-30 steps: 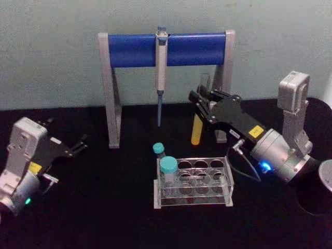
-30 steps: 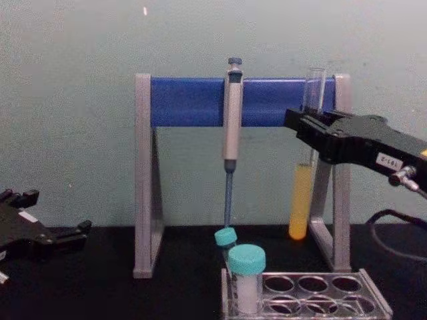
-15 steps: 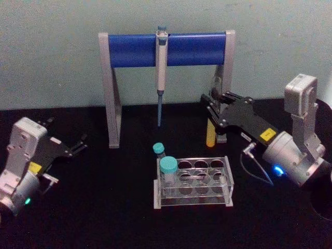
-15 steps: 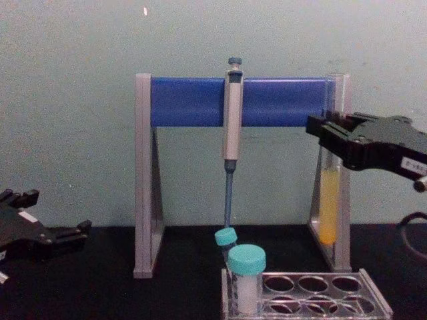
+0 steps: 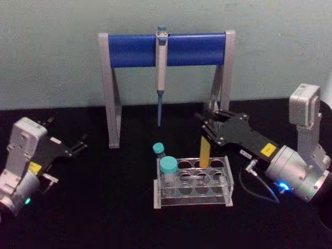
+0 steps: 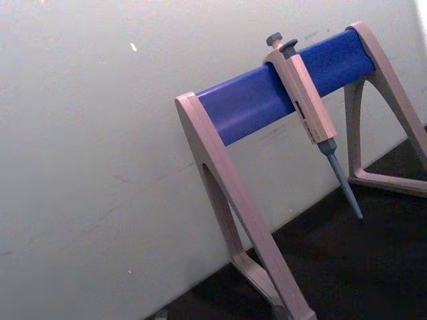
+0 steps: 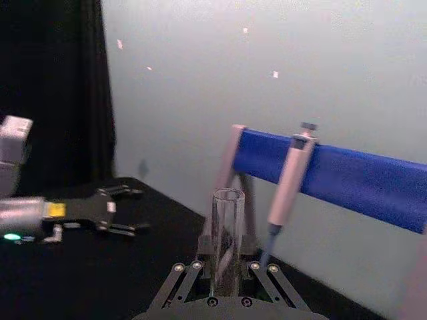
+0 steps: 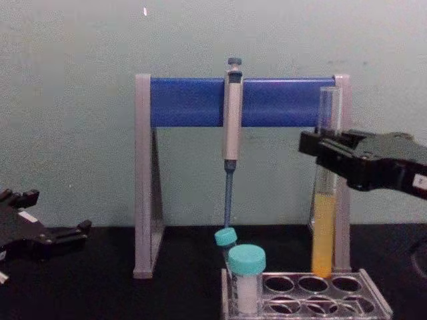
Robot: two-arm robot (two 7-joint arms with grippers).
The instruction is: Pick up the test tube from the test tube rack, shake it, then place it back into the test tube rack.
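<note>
No text can be read anywhere; the yellow sticker (image 5: pixel 267 150) on the right hand (image 5: pixel 207 128) bears dark marks too small to make out; likewise the second yellow sticker (image 5: pixel 34 167) on the left hand (image 5: pixel 79 144), its white label (image 8: pixel 27 217), and the dark band on the pipette (image 6: pixel 299 110).
</note>
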